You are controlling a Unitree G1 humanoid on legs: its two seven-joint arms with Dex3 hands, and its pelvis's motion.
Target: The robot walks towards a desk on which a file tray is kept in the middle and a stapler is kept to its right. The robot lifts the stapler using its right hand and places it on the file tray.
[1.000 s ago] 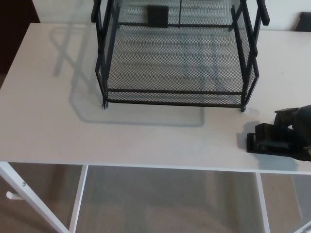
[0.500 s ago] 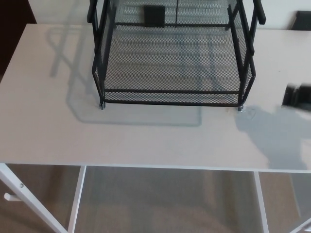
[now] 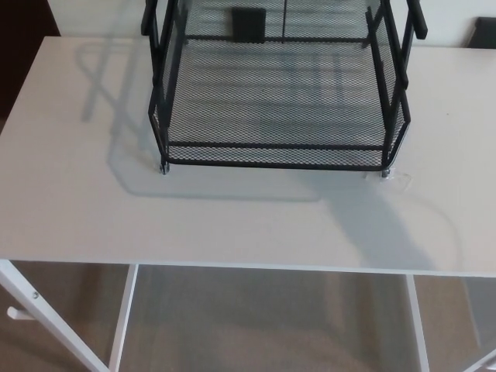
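Hands: neither shows; grip cannot be told.
Stapler: out of view; shadow [image 3: 372,225] on tabletop [image 3: 77,209] beside file tray [image 3: 160,116].
Step, judged: placing; come over front rail [image 3: 275,163], set flat on mesh [image 3: 271,93].

left hand, right hand: neither in view

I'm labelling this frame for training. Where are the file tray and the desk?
file tray [image 3: 271,93]: head view, on its bare mesh floor.
desk [image 3: 77,201]: head view, on the bare white top left of the tray.
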